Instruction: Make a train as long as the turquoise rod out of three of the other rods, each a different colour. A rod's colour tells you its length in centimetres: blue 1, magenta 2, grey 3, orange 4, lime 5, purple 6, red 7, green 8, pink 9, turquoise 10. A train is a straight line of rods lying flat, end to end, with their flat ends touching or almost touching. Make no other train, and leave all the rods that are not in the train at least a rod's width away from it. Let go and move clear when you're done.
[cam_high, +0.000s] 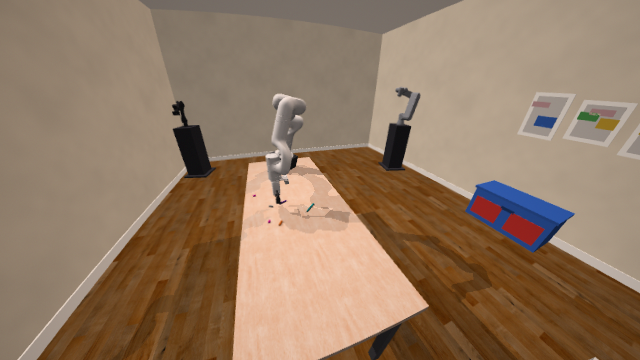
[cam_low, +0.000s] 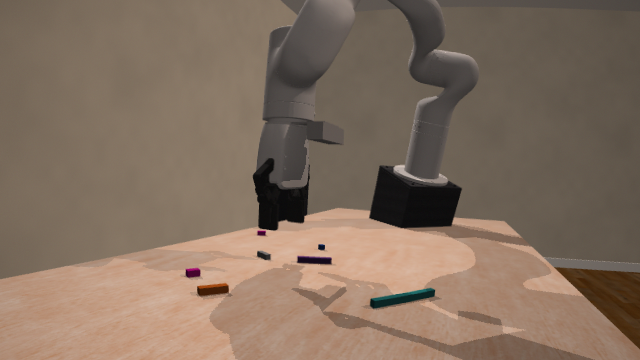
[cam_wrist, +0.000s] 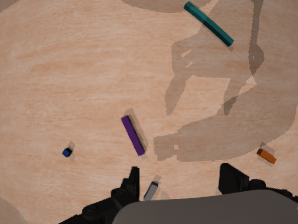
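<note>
I find no words, numbers or brand marks to read anywhere around me. The framed posters (cam_high: 545, 116) on the wall carry only coloured blocks, with no lettering that I can make out.
</note>
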